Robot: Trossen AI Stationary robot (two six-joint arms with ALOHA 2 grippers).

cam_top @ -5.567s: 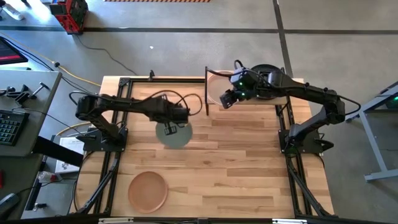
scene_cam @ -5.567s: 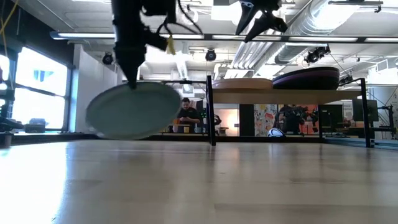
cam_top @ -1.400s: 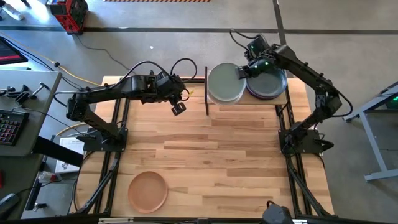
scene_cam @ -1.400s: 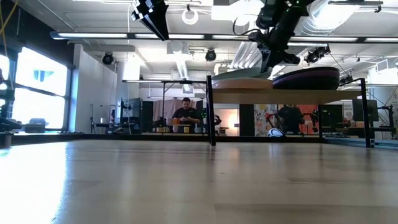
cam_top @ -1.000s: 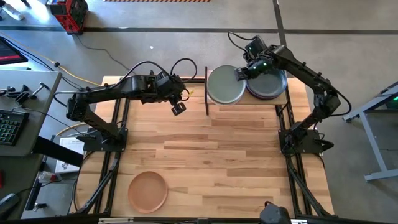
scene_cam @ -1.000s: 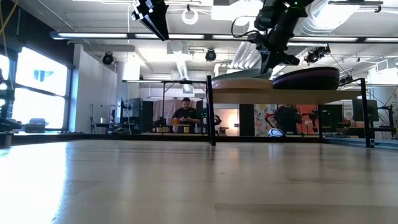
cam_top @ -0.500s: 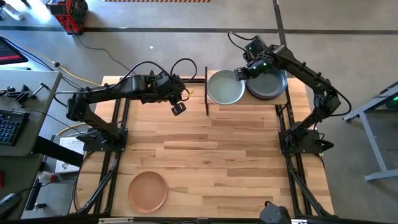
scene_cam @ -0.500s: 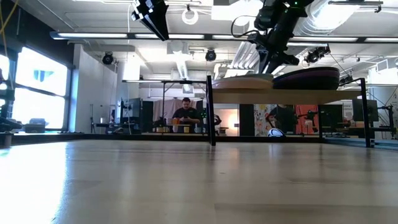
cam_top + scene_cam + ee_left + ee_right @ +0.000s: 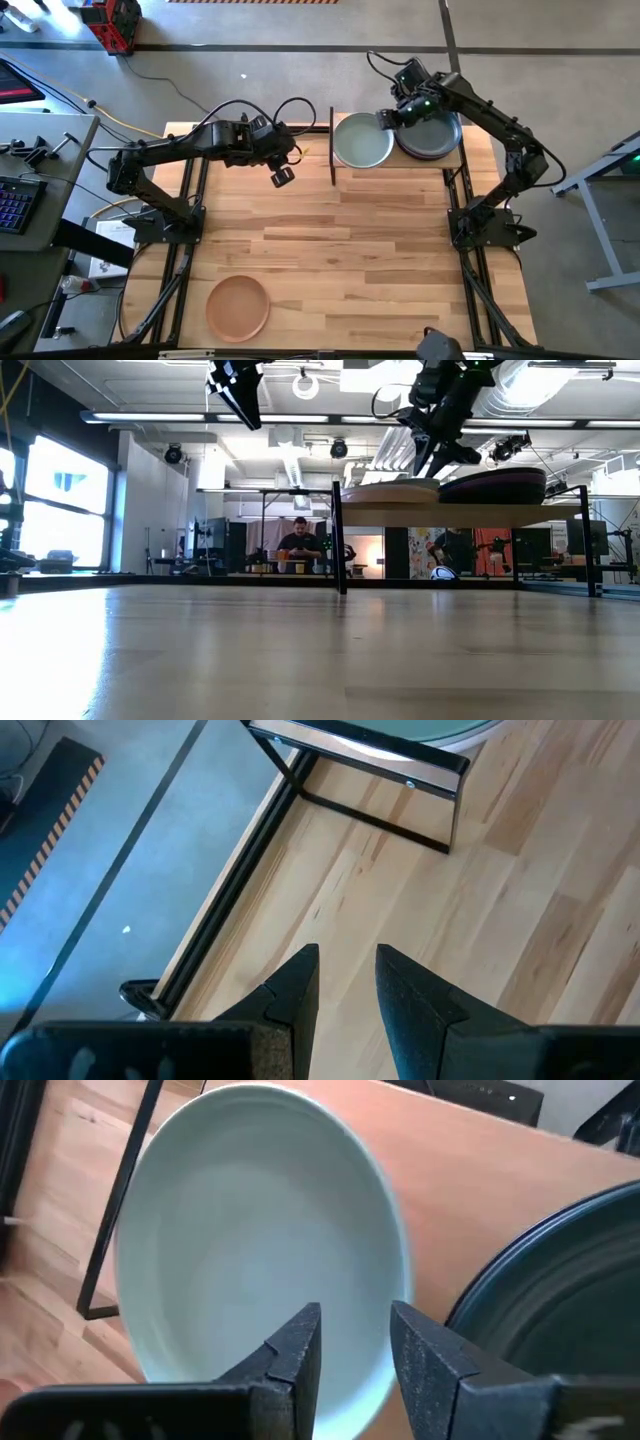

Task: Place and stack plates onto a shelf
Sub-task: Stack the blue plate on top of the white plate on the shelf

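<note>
On the shelf [image 9: 400,164] a sage green plate [image 9: 362,142] lies flat on a beige plate [image 9: 390,493]. Beside it sits a stack of dark plates [image 9: 434,137]. My right gripper [image 9: 386,118] hangs open over the green plate's right rim [image 9: 392,1295], and its fingers stand on either side of that rim. Whether they touch it, I cannot tell. My left gripper [image 9: 282,177] hangs open, high above the table left of the shelf, with nothing between its fingers. A terracotta plate [image 9: 238,307] rests on the tabletop near the front left.
The shelf stands on thin black posts [image 9: 332,146] at the table's far right. The dark stack [image 9: 560,1280] sits close to the right of my right gripper. Bare wood [image 9: 380,250] spans the table's middle. People show in the room behind [image 9: 298,545].
My right gripper has opened and let go of the sage green plate. The plate's right side, held up on a slant a second ago, has dropped, and the plate now lies flat on the beige one. The gripper has stayed where it was.
</note>
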